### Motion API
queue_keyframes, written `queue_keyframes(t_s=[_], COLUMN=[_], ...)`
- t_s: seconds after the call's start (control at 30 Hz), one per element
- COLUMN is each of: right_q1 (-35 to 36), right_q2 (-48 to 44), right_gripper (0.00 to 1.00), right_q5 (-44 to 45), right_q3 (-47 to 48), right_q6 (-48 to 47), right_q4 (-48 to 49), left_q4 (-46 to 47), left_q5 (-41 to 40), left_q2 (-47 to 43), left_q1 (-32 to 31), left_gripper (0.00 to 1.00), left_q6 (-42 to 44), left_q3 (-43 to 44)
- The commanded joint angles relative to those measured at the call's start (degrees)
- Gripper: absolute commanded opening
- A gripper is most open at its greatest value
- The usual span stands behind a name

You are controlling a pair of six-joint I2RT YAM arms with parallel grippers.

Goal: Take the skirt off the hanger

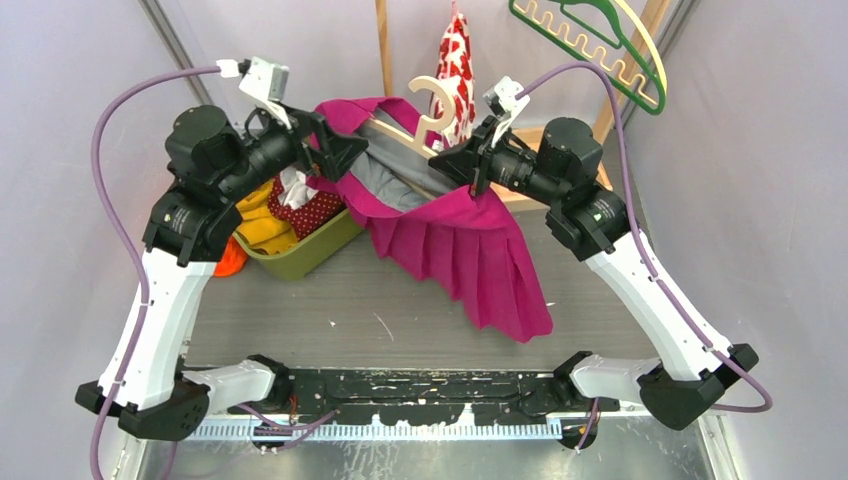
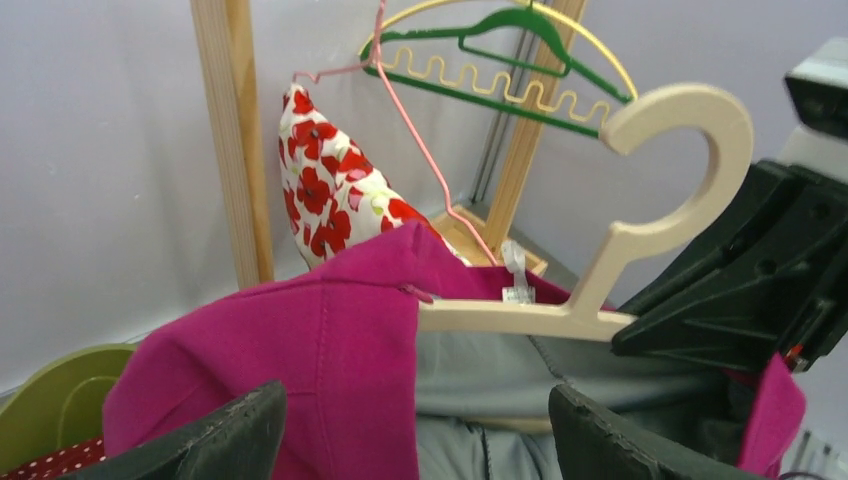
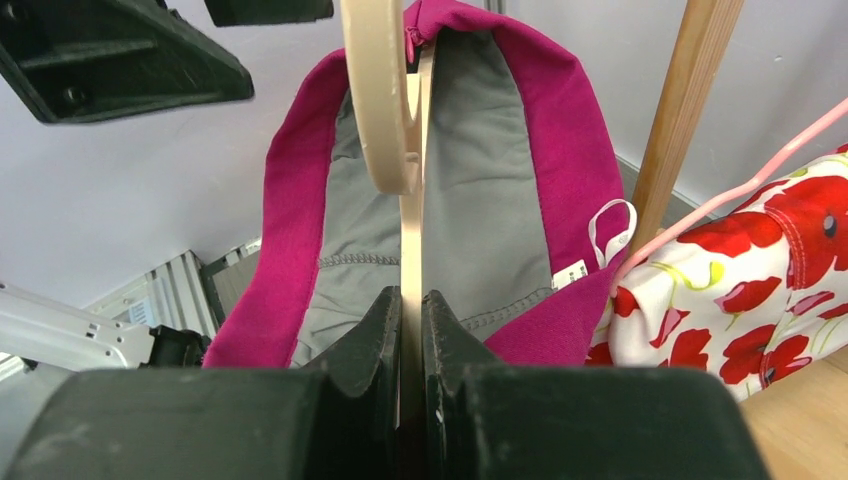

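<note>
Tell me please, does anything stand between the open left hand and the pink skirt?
Nothing visible does. The left hand is open close to the skirt, whose pink fabric lies directly ahead of it. The right hand is shut on the hanger.

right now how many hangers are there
4: cream hanger in the skirt; pink wire hanger holding the poppy-print garment; green hanger and yellow hanger behind. More may hide.
</note>
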Motion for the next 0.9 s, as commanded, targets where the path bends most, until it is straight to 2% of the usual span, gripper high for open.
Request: queue_keyframes(t_s=[0.0, 0.27, 0.37, 0.43, 0.5, 0.53, 0.57, 0.63, 0.87], right_q1=[0.8, 1.0, 1.0, 1.0, 1.0, 1.1, 1.0, 1.0, 1.0], right_q2=[-1.3, -2.1, -2.3, -2.5, -2.7, -2.8, -3.0, -3.3, -4.3], right_gripper=[0.01, 0.01, 0.01, 0.01, 0.01, 0.01, 0.01, 0.01, 0.01], right_q5=[1.5, 1.6, 1.5, 1.3, 1.2, 1.2, 1.3, 1.7, 1.9], right_q3=[5.0, 5.3, 5.3, 5.3, 5.3, 5.3, 5.3, 5.3, 6.0], right_q6=[-0.9, -1.9, -1.9, -2.0, -1.9, -2.0, -2.2, -2.7, -5.1], right_q4=[8.6, 7.9, 7.8, 7.6, 7.4, 7.2, 6.8, 5.8, -0.8], left_q4=[-3.0, -3.8, -3.5, -2.5, -1.1, -0.5, -0.1, 0.8, -1.0], left_q5=[-8.8, -18.1, -21.6, -24.4, -26.8, -27.4, -27.9, -28.0, -33.4], left_q2=[1.7, 3.6, 3.8, 3.9, 4.3, 4.7, 5.2, 6.4, 15.4], left_q1=[-4.1, -6.0, -6.2, -6.3, -6.3, -6.3, -6.3, -6.3, -5.6], left_gripper=[0.99, 0.98, 0.91, 0.79, 0.43, 0.31, 0.23, 0.17, 0.12], left_q6=[6.6, 11.0, 12.9, 14.4, 15.5, 15.8, 16.0, 16.3, 21.9], left_q3=[2.5, 0.1, -0.2, -0.2, -0.2, 0.2, 0.7, 2.1, 13.5])
